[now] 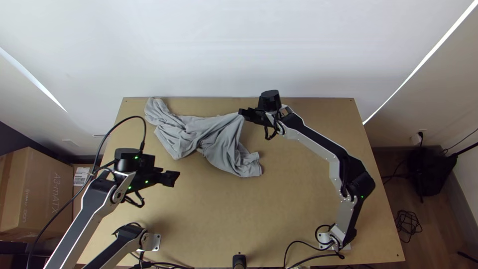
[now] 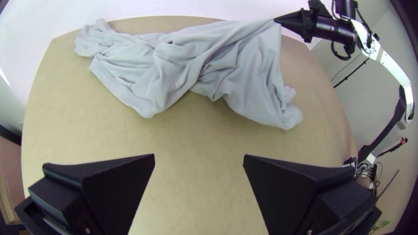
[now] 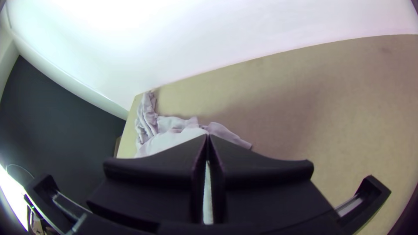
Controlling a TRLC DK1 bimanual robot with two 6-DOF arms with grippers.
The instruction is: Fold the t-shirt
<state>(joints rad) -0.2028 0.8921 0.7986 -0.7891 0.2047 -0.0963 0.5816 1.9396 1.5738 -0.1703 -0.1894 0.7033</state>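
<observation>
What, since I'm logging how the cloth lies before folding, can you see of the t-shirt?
The t-shirt is plain grey, of soft, thin-looking fabric. It lies bunched and twisted, full of creases, across the far left and middle of the wooden table, with one narrow end at the far left corner. The right gripper pinches it by a part near the far edge, and the cloth slopes down from there, apparently lifted. I cannot tell sleeves from collar.

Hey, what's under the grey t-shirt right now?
The t-shirt lies bunched on the wooden table, one part held in the right gripper. Bare table shows around the t-shirt; whatever its folds cover can't be seen.
</observation>
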